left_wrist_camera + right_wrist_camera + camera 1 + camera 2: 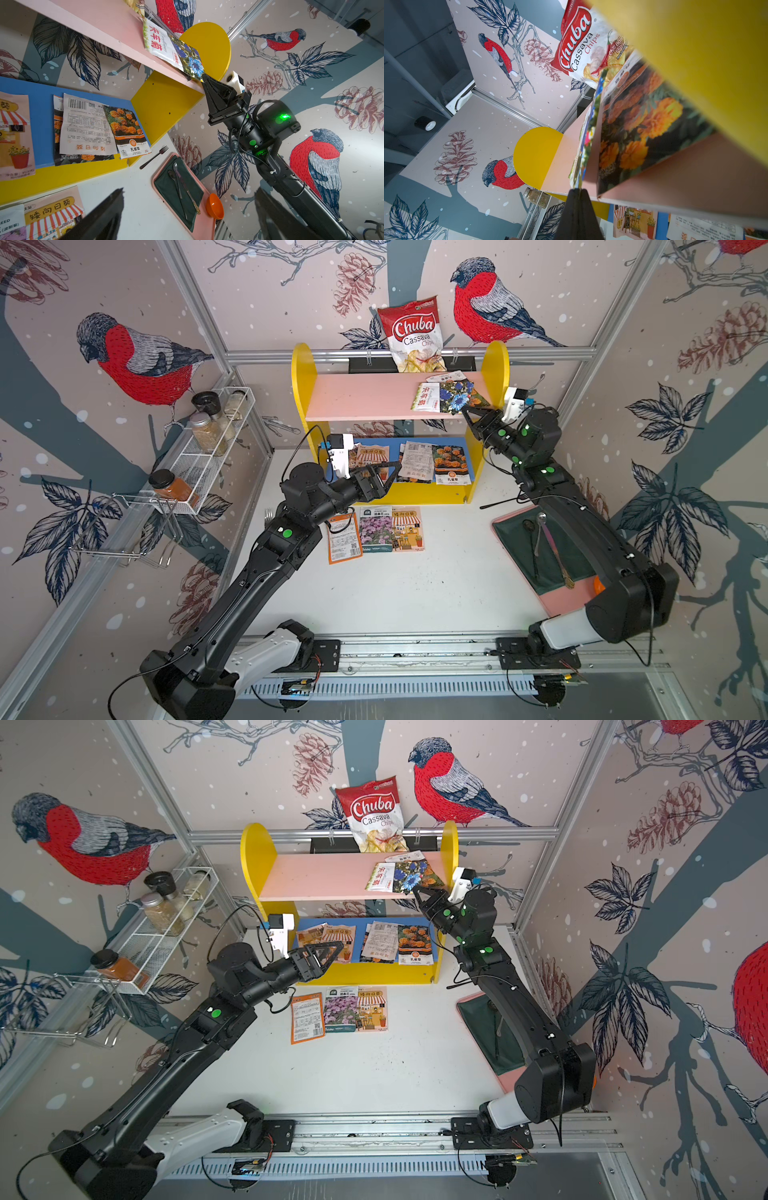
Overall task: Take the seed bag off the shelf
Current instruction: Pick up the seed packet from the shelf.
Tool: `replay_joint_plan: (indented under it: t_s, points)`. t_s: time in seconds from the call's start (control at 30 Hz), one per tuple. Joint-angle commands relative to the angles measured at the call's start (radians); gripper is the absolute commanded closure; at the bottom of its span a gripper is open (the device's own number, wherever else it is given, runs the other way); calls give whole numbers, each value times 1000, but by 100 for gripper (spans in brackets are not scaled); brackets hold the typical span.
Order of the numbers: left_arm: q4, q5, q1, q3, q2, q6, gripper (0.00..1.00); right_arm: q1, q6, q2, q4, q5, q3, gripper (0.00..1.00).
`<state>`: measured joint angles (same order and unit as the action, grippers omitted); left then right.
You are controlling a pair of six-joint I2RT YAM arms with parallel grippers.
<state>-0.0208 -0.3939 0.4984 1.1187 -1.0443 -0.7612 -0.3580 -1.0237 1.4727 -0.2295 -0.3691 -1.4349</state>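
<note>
We see shelf (357, 398) from high front in both top views; left wrist low beside it, right wrist against its pink board (562, 158).

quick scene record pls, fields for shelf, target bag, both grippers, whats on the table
shelf: two tiers, pink upper board, blue lower board
target: blue-flower seed bag, on the upper board, corner over its front edge
right gripper: shut on that bag's corner
left gripper: open, empty, before the lower board
table: three seed bags lying flat
</note>
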Motion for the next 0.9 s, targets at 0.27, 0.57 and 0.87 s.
replay_joint_plan:
  t_s: [0.27, 0.57, 0.87]
  points:
    - [-374, 70, 3, -143, 66, -252, 3, -75, 50, -118, -226, 19, 90, 100]
    - [-551, 168, 83, -177, 31, -474, 8, -179, 122, -239, -292, 29, 153, 100]
    - [-673, 234, 129, -163, 13, -687, 17, -305, 194, -316, -367, 39, 233, 100]
